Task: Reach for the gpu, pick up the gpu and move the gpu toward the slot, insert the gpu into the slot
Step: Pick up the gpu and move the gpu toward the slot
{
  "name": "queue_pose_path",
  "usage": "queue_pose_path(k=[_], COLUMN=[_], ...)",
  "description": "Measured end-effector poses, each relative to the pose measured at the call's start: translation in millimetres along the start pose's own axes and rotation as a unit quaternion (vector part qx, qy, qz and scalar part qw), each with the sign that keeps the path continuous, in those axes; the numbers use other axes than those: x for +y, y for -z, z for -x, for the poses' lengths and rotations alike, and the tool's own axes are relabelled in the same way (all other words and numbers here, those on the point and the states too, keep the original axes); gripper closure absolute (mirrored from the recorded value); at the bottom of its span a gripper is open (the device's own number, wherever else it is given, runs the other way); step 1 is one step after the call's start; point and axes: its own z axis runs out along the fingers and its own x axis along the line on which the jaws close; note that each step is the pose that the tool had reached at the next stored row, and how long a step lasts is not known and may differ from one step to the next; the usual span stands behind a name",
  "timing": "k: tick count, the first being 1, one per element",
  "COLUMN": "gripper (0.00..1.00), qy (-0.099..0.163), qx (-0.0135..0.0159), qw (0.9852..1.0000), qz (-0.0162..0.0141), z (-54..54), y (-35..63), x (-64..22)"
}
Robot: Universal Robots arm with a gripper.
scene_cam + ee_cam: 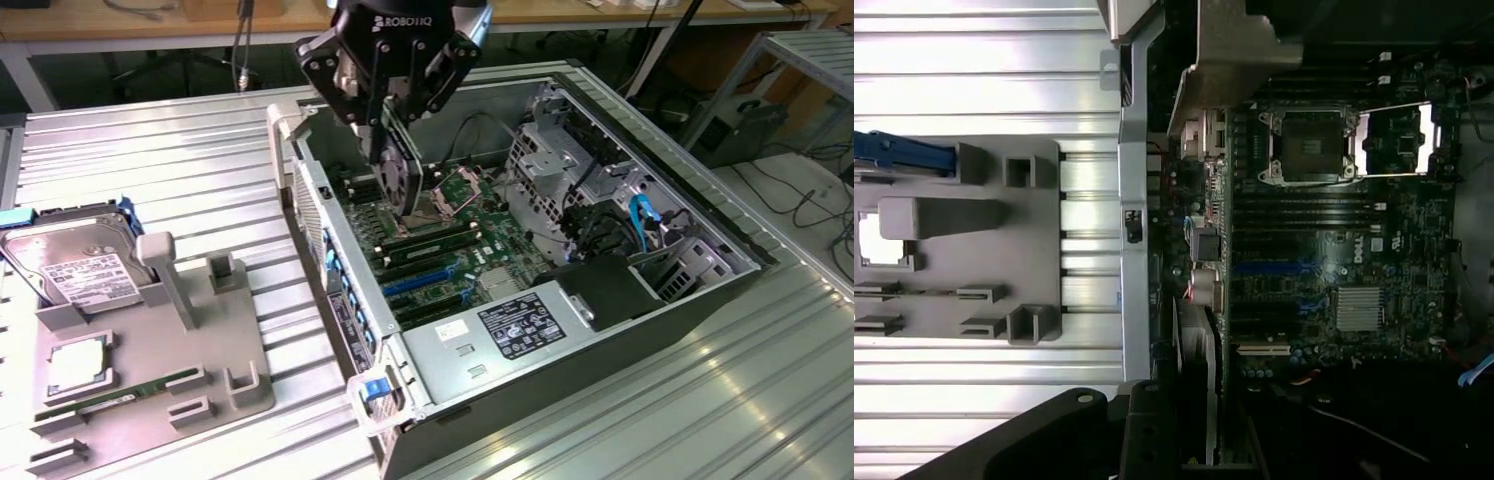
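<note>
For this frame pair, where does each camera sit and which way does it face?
Exterior view: off the arm, raised, looking down at an angle on the open computer case and grey tray; the gripper shows, shut on the gpu.
Wrist view: on the wrist, facing down past the gpu's edge onto the motherboard; dark gripper parts show.
Shared: case, motherboard, tray, gpu.
</note>
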Motion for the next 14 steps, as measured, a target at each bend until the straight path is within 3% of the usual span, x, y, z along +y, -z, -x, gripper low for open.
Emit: queue_pose_path(k=[6,14], gripper=[0.73,0.73], qy=[0.004,0.001], qx=[-0.0016,-0.0019], qw=[1.0,1.0], qz=[0.0,-0.0001], z=[12.6,46.4], y=[-1.6,-3.4], x=[0.0,0.0])
